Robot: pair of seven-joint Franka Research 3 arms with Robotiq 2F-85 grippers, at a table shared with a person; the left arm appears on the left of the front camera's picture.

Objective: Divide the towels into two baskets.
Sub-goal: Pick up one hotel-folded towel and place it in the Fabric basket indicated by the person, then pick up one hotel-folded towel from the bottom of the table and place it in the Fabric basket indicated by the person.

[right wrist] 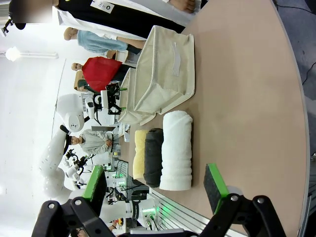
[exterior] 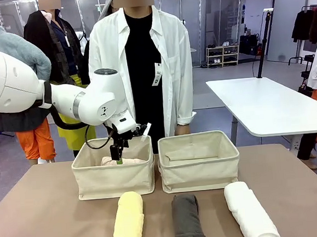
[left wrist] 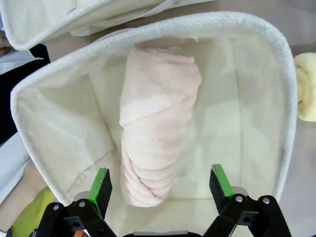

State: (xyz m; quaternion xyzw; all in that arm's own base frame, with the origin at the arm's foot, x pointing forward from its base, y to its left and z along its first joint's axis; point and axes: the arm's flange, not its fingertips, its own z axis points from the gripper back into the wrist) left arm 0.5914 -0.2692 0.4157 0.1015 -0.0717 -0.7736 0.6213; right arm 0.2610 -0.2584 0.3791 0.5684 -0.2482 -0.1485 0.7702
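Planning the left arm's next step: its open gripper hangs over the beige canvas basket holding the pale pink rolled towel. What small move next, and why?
Probably raise the left gripper straight up, clear of the beige canvas basket: its jaws stand open and the pale pink rolled towel lies free inside.

Table (exterior: 45, 215) carries left basket (exterior: 114, 179) and right basket (exterior: 200, 173), adjacent. Before them, 3 rolls: yellow towel (exterior: 127, 222), grey towel (exterior: 187, 220), white towel (exterior: 251, 213).

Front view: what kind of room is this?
Likely a robot test lab in a big hall: a white robot arm works over canvas baskets, with a clothes rack and shoe shelf behind.
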